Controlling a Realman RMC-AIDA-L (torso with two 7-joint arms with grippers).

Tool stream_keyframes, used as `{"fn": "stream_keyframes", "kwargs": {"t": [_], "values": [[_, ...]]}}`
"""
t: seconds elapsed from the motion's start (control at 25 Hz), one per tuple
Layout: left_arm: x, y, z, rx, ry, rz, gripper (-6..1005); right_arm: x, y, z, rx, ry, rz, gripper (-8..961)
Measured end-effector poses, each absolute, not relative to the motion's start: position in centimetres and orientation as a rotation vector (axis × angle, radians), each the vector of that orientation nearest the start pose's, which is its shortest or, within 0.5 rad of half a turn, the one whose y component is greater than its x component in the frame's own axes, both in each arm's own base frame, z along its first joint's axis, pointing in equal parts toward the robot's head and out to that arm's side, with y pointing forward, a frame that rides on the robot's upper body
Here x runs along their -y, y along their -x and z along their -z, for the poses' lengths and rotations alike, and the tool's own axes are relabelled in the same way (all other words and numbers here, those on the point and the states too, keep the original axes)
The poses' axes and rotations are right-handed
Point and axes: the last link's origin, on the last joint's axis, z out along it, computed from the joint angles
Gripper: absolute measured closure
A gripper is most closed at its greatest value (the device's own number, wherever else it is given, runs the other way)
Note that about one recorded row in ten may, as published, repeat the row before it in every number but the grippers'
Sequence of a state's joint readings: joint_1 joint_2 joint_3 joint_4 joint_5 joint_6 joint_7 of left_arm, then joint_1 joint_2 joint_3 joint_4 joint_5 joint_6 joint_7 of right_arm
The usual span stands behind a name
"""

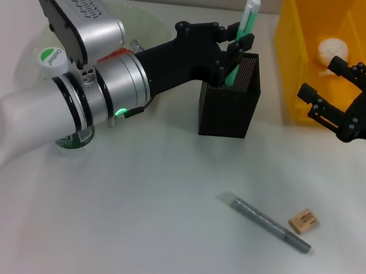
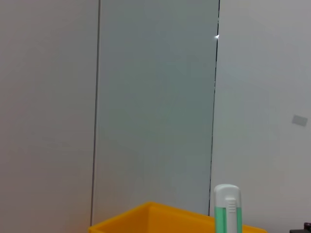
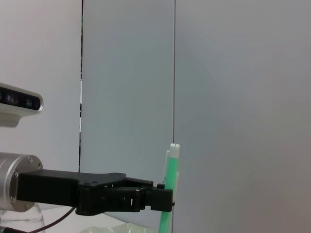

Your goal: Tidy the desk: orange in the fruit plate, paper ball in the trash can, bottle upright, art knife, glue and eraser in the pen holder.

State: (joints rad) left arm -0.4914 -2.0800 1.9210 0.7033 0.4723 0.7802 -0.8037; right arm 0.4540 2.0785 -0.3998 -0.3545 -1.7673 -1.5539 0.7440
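At the far left you see the bottle [image 1: 60, 95] standing upright, its white cap in plain view but its body mostly hidden behind the left arm's silver wrist; the pale-green fruit plate [image 1: 140, 19] shows only as a translucent edge behind that arm. The orange is barely a red sliver there, so don't count on its position.

Moving right, your left gripper [image 1: 236, 46] is closed on the glue [image 1: 245, 31], a slim green stick with a white cap. Its long axis stands almost vertical, lower end already inside the pen holder [image 1: 230, 106], a square black mesh cup directly below the fingers. That alignment is what matters: the stick should drop straight in once released.

Low on the table, right of centre, the art knife [image 1: 267, 223] lies flat, a grey metallic bar running diagonally, with the small tan eraser [image 1: 304, 220] just beside its far end. Both sit nearer your right arm.

The right gripper [image 1: 329, 88] hangs with fingers spread and empty, in front of the glossy yellow trash can [image 1: 294, 50], where the crumpled paper ball [image 1: 332, 50] already rests.
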Motion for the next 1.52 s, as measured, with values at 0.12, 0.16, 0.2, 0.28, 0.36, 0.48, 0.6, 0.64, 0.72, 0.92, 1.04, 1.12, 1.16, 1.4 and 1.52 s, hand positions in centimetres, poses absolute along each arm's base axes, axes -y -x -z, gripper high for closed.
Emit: {"fn": "stream_keyframes", "kwargs": {"t": [0.12, 0.16, 0.2, 0.28, 0.36, 0.48, 0.6, 0.64, 0.72, 0.92, 1.04, 1.12, 1.16, 1.4, 1.52], "values": [[-36.0, 16.6, 9.1, 0.386, 2.372, 0.903, 671, -30.9, -29.5, -0.5, -0.293, 2.247, -0.929, 212], [-36.1, 16.6, 9.1, 0.389, 2.37, 0.893, 670, -30.9, -29.5, -0.5, -0.294, 2.247, -0.93, 212], [-36.1, 16.6, 9.1, 0.389, 2.37, 0.893, 669, -30.9, -29.5, -0.5, -0.294, 2.247, -0.93, 212], [-36.1, 16.6, 9.2, 0.389, 2.371, 0.89, 667, -30.9, -29.5, -0.5, -0.294, 2.246, -0.93, 212], [-36.1, 16.5, 9.2, 0.389, 2.373, 0.888, 665, -30.9, -29.5, -0.5, -0.297, 2.246, -0.93, 212], [-36.1, 16.5, 9.2, 0.387, 2.373, 0.892, 665, -30.9, -29.5, -0.4, -0.298, 2.246, -0.93, 213], [-35.9, 16.3, 9.0, 0.382, 2.371, 0.924, 666, -30.8, -29.5, -0.5, -0.297, 2.244, -0.932, 213], [-35.8, 16.2, 8.9, 0.378, 2.371, 0.941, 666, -30.8, -29.5, -0.5, -0.298, 2.244, -0.932, 213], [-35.5, 15.9, 8.5, 0.366, 2.375, 0.989, 666, -30.9, -29.5, -0.4, -0.298, 2.244, -0.934, 213], [-34.1, 15.0, 6.8, 0.341, 2.388, 1.166, 648, -31.1, -29.1, -0.3, -0.31, 2.248, -0.957, 213], [-32.9, 15.3, 4.8, 0.274, 2.385, 1.286, 620, -31.4, -28.8, -0.2, -0.325, 2.243, -0.981, 212], [-32.5, 16.1, 3.3, 0.226, 2.369, 1.311, 580, -31.5, -28.5, -0.2, -0.336, 2.224, -1.007, 212], [-32.3, 16.6, 2.6, 0.201, 2.361, 1.311, 560, -31.6, -28.4, -0.3, -0.337, 2.212, -1.022, 212], [-33.1, 20.0, -1.7, 0.168, 2.307, 1.228, 502, -31.8, -27.5, -0.1, -0.349, 2.182, -1.093, 212], [-33.6, 20.6, -3.6, 0.159, 2.272, 1.23, 505, -31.4, -27.0, 0.8, -0.365, 2.162, -1.153, 212]]}}
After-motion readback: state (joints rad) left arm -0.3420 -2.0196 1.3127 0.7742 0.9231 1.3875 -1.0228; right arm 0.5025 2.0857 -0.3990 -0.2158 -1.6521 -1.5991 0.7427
